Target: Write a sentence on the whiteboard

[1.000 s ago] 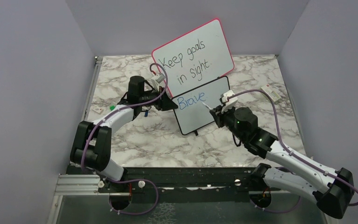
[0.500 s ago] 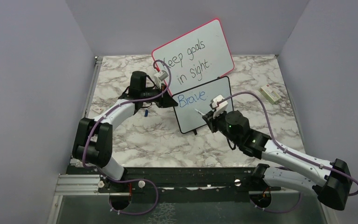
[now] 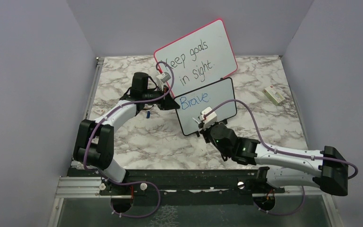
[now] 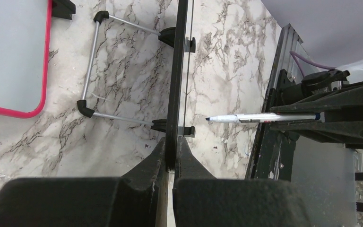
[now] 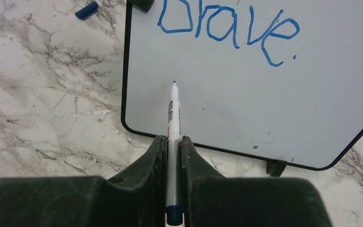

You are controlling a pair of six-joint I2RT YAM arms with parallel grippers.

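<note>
The small black-framed whiteboard (image 3: pixel 212 111) stands propped on the marble table, and the blue word "Brave." (image 3: pixel 194 100) fills its upper left. My left gripper (image 3: pixel 174 105) is shut on the board's left edge; the left wrist view shows that edge (image 4: pixel 172 71) pinched between the jaws of my left gripper (image 4: pixel 171 153). My right gripper (image 3: pixel 202 124) is shut on a white marker (image 5: pixel 173 118). The marker's tip points at the board's blank lower left (image 5: pixel 264 104), below "Brave." (image 5: pixel 227 26). Whether the tip touches the surface cannot be told.
A larger pink-framed board (image 3: pixel 196 54) with black writing leans behind. A blue marker cap (image 3: pixel 148 113) lies left of the whiteboard, under my left arm. A small white box (image 3: pixel 274 95) sits at the right edge, another small item (image 3: pixel 98 111) at the left edge.
My left gripper has closed on the whiteboard's left edge. My right arm has swung left and nearer, carrying the marker from beside "Brave" to the board's lower left.
</note>
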